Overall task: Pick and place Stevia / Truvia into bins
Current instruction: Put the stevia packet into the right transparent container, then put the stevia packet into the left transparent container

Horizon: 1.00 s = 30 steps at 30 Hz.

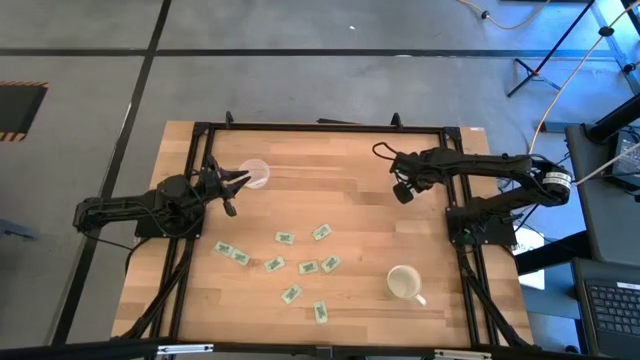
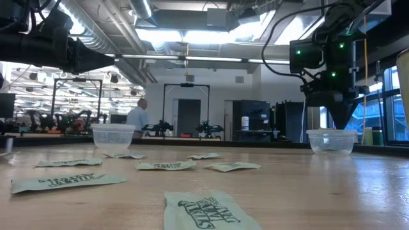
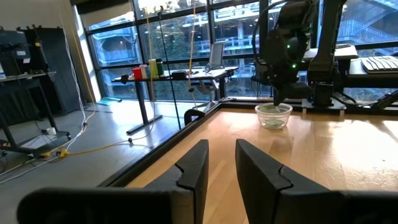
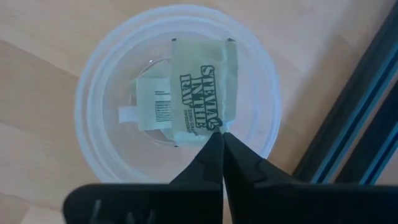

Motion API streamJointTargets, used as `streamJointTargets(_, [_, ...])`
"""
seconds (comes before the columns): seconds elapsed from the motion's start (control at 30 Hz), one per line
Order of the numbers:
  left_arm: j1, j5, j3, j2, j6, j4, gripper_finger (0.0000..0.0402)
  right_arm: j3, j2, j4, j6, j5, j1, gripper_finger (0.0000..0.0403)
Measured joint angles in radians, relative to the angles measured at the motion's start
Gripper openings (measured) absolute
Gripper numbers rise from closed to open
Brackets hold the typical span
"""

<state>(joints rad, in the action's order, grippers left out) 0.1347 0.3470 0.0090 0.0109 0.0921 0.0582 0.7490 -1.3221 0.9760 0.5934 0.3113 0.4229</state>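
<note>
Several white-and-green Stevia packets (image 1: pixel 308 267) lie flat on the wooden table's middle and near part. A clear cup (image 1: pixel 256 173) stands at the far left, and my left gripper (image 1: pixel 236 182) hovers open just beside it. A second clear cup (image 2: pixel 331 140) stands at the far right, under my right gripper (image 1: pixel 403 191). The right wrist view looks down into this cup (image 4: pixel 99 112), where at least two packets lie on the bottom. My right gripper (image 4: pixel 221 134) is shut on another Stevia packet (image 4: pixel 202 87) over the cup's opening. My right gripper pinches the Stevia packet by one corner, only at the fingertips (image 4: pixel 208 152). The fingers come from above, pointing down. The packet is clear of the table and spreads out over the cup's opening, printed face toward the wrist camera.
A white mug with a handle (image 1: pixel 404 283) stands on the near right of the table. A black metal frame (image 1: pixel 320 128) runs along the table's edges, close beside the right cup (image 4: pixel 348 130). Bare wood lies between the two cups.
</note>
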Motion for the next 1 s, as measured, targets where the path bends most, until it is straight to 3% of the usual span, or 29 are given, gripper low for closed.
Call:
streamJointTargets(0.3, [0.0,0.0,0.0,0.0,0.0,0.0,0.0075,0.0,0.0,0.0,-0.011,0.004,0.0,0.0068])
streamJointTargets(0.47, [0.0,-0.001,0.0,0.0,0.0,0.002,0.0075,0.047,0.046,0.019,0.032,0.115,-0.014,0.0112])
streamJointTargets(0.57, [0.0,-0.035,0.0,0.0,-0.012,0.035,0.0075,0.094,0.104,-0.012,0.022,0.128,-0.044,0.0122])
streamJointTargets(0.83, [-0.025,-0.291,0.038,0.043,-0.004,0.037,0.0086,0.06,0.223,-0.412,-0.154,0.121,-0.221,0.0121])
streamJointTargets(1.0, [-0.071,-0.309,0.095,0.162,-0.024,0.027,0.0125,-0.018,0.23,-0.639,-0.244,0.058,-0.305,0.0121])
